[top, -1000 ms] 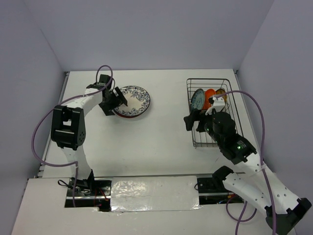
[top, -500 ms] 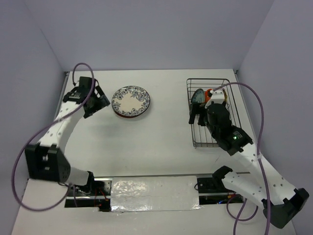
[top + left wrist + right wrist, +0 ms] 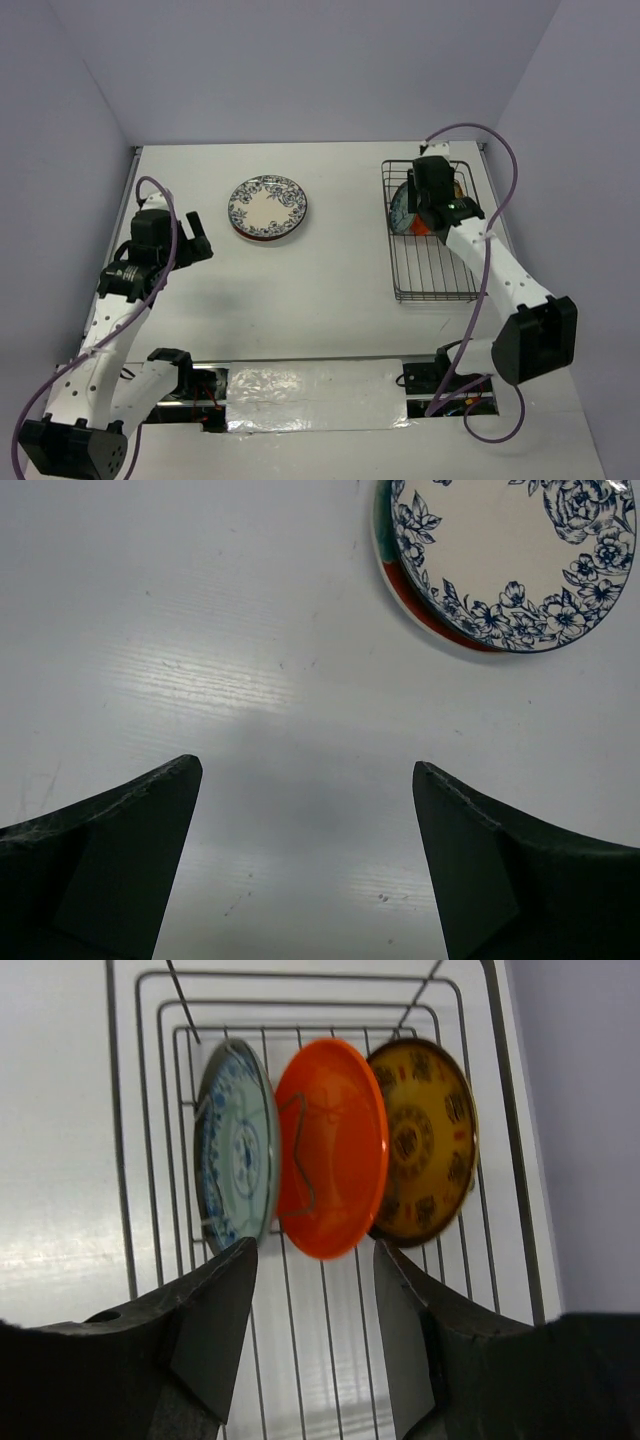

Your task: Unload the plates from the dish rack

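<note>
The dark wire dish rack (image 3: 432, 297) stands at the right. In the right wrist view three plates stand upright in the rack (image 3: 320, 1340): a pale teal one with blue pattern (image 3: 235, 1155), an orange-red one (image 3: 335, 1145) and a yellow-orange patterned one (image 3: 425, 1140). My right gripper (image 3: 315, 1248) is open above them, its fingertips level with the orange-red plate's lower edge, and in the top view the gripper (image 3: 418, 208) hides most of them. A white plate with a blue floral rim (image 3: 267, 205) lies on a red-and-teal plate (image 3: 420, 615) on the table. My left gripper (image 3: 198, 238) is open and empty, left of that stack.
The table's left edge runs close behind the left arm (image 3: 128, 230). The right wall (image 3: 560, 200) rises just beyond the rack. A foil-covered strip (image 3: 315, 395) lies along the near edge between the arm bases.
My left arm has drawn back from the stacked plates toward the near left. My right arm has swung from the rack's near end to its far end, over the upright plates.
</note>
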Controlling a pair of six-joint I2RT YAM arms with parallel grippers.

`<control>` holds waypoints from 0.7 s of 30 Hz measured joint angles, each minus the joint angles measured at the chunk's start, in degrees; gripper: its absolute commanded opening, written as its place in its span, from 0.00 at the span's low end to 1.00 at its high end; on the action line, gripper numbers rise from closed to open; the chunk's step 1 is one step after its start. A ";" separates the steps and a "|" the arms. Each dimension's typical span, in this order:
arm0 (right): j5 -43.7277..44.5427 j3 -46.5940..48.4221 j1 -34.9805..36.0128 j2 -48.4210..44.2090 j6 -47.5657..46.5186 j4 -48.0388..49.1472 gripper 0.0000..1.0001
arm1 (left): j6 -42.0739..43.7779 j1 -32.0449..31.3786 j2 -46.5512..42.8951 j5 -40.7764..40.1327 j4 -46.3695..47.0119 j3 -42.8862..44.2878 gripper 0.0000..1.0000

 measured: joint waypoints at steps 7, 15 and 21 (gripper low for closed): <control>-0.22 6.99 -0.07 10.75 -1.75 2.12 0.51 | 1.22 -0.90 2.25 1.27 1.18 -0.04 1.00; 3.76 8.15 -0.31 19.10 -4.87 3.19 0.41 | 2.29 -1.18 2.25 2.47 1.40 -0.04 1.00; 4.17 8.24 -0.66 21.86 -6.14 4.55 0.26 | 2.34 -1.38 2.27 2.84 1.62 -0.04 1.00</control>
